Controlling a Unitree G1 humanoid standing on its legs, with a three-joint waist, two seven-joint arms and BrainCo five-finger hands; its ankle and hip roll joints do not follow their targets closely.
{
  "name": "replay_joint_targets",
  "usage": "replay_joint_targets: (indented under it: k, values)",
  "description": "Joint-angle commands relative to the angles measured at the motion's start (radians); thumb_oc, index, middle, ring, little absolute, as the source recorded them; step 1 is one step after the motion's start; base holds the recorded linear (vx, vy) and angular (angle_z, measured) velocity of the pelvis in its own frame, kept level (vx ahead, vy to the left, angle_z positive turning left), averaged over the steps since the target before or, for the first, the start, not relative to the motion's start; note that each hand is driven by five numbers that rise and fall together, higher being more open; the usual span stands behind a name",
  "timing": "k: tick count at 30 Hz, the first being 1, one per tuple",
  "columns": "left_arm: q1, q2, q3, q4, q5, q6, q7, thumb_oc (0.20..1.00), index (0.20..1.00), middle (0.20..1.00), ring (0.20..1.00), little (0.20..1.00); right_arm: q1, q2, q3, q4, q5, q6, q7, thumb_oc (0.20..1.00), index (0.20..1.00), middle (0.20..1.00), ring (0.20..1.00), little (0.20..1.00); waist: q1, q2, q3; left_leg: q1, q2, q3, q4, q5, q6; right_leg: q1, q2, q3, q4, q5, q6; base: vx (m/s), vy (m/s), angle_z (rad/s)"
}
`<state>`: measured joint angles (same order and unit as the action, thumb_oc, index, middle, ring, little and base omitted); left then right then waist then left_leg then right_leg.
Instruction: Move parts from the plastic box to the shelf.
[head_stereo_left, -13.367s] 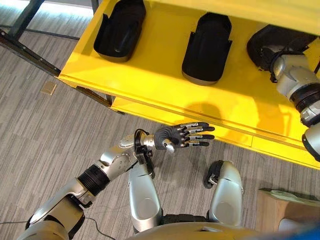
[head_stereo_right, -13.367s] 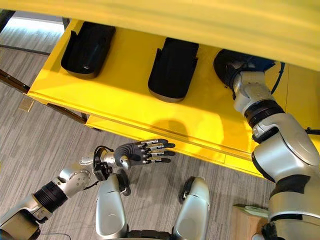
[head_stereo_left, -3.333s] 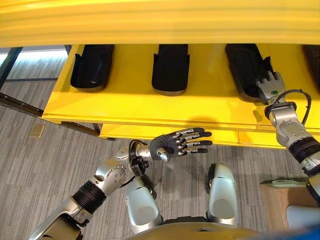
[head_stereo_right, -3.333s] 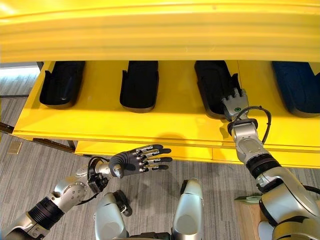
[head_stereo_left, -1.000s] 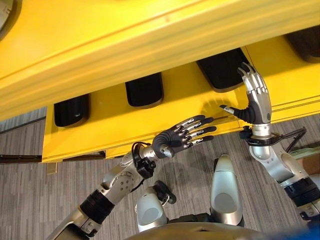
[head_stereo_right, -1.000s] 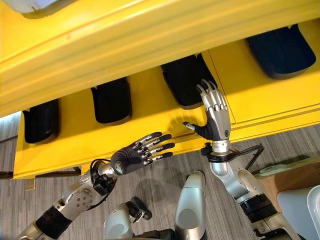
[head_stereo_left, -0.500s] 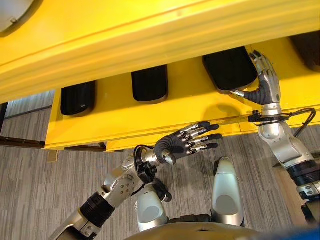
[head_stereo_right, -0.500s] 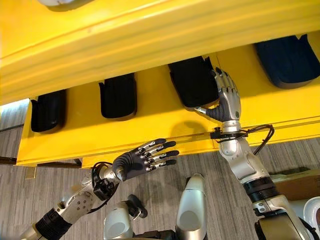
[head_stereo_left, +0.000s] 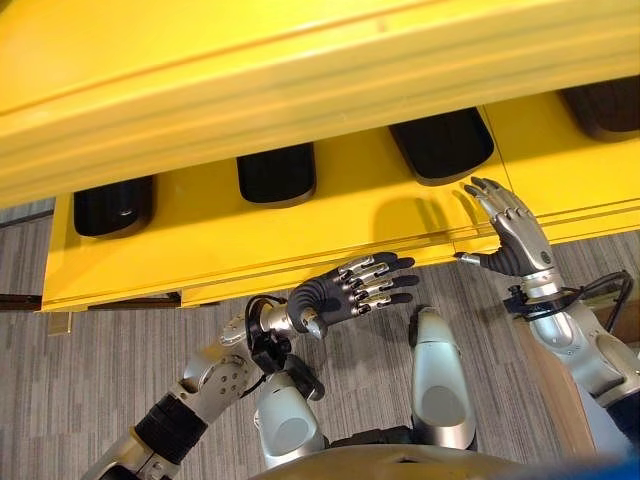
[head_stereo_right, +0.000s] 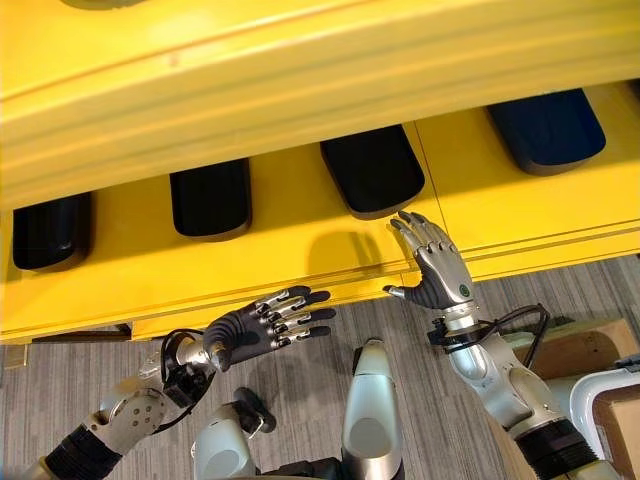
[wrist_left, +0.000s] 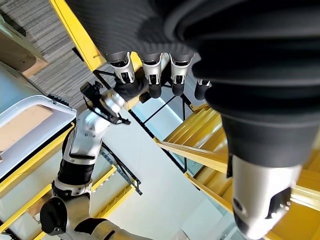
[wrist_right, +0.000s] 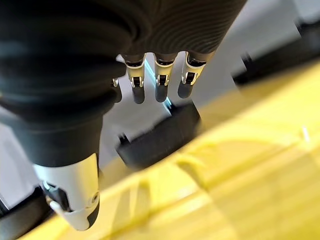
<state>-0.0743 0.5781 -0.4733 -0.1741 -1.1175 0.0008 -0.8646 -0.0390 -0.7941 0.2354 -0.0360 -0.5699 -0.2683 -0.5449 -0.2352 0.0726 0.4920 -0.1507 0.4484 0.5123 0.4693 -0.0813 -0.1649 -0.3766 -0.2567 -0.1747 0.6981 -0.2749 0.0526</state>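
A yellow shelf stands over a grey striped floor. Another yellow board hangs above it and hides the back of the shelf.

Four dark parts lie in a row on the shelf: the first part at the far left, the second part, the third part and the fourth part at the far right. Each one lies long-ways from the front edge to the back. There are bare yellow gaps between them.

The left robot hand hangs below the front edge, fingers straight, holding nothing. The right robot hand is at the front edge, just in front of the third part, fingers spread, also holding nothing.
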Motion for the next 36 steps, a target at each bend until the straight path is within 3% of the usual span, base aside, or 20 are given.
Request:
replay_joint_targets:
  k: [1,7,10,15,25,32,36]
  values:
    - [0.044,0.042,0.036,-0.1,-0.045,-0.055,-0.031,1.0,1.0,1.0,1.0,1.0,-0.043,0.01,-0.032,-0.077,-0.04,-0.092,-0.06,1.0,1.0,1.0,1.0,1.0,-0.008,-0.023,-0.011,-0.066,-0.005,0.013,0.076,0.023,0.072,0.102,0.006,0.007,0.033,-0.052,0.005,-0.02,0.007,-0.03]
    - [0.045,0.083,0.053,-0.094,-0.065,-0.055,-0.062,1.0,1.0,1.0,1.0,1.0,-0.027,-0.076,-0.002,-0.077,-0.097,-0.104,0.063,1.0,1.0,1.0,1.0,1.0,-0.001,-0.03,-0.006,-0.074,-0.009,0.008,0.076,0.019,0.074,0.094,0.009,-0.001,0.033,-0.055,0.004,-0.03,-0.024,0.0]
    - [0.04,0.115,0.043,-0.082,-0.076,-0.055,-0.089,1.0,1.0,1.0,1.0,1.0,-0.074,-0.152,0.068,-0.064,-0.089,-0.071,0.161,1.0,1.0,1.0,1.0,1.0,0.019,-0.036,-0.008,-0.08,-0.006,-0.005,0.083,0.017,0.072,0.096,0.007,-0.011,0.039,-0.058,0.002,-0.03,-0.068,0.02]
    - [0.037,0.125,0.031,-0.065,-0.059,-0.047,-0.105,1.0,1.0,1.0,1.0,1.0,-0.156,-0.193,0.162,-0.046,-0.073,-0.055,0.243,1.0,1.0,1.0,1.0,1.0,0.047,-0.041,-0.017,-0.082,-0.002,-0.021,0.081,0.017,0.069,0.105,-0.001,-0.03,0.04,-0.058,0.003,0.0,-0.063,0.03]
    - [0.036,0.122,0.035,-0.046,-0.042,-0.02,-0.127,1.0,1.0,1.0,1.0,1.0,-0.2,-0.179,0.211,0.003,-0.085,-0.002,0.303,1.0,1.0,1.0,1.0,1.0,0.071,-0.048,-0.028,-0.083,0.007,-0.034,0.083,0.013,0.065,0.113,-0.016,-0.05,0.048,-0.053,0.01,0.0,-0.028,0.08]
    - [0.019,0.102,0.022,-0.035,-0.029,-0.006,-0.116,1.0,1.0,1.0,1.0,1.0,-0.259,-0.123,0.26,0.072,-0.117,0.066,0.333,1.0,1.0,1.0,1.0,1.0,0.082,-0.046,-0.035,-0.082,0.009,-0.04,0.084,0.013,0.062,0.12,-0.023,-0.055,0.05,-0.052,0.013,0.01,-0.005,0.04]
    - [0.022,0.094,0.031,-0.028,-0.027,0.007,-0.125,1.0,1.0,1.0,1.0,1.0,-0.259,-0.098,0.262,0.127,-0.159,0.138,0.335,1.0,1.0,1.0,1.0,1.0,0.088,-0.043,-0.037,-0.082,0.01,-0.045,0.084,0.013,0.061,0.123,-0.03,-0.058,0.051,-0.05,0.016,0.01,0.002,0.02]
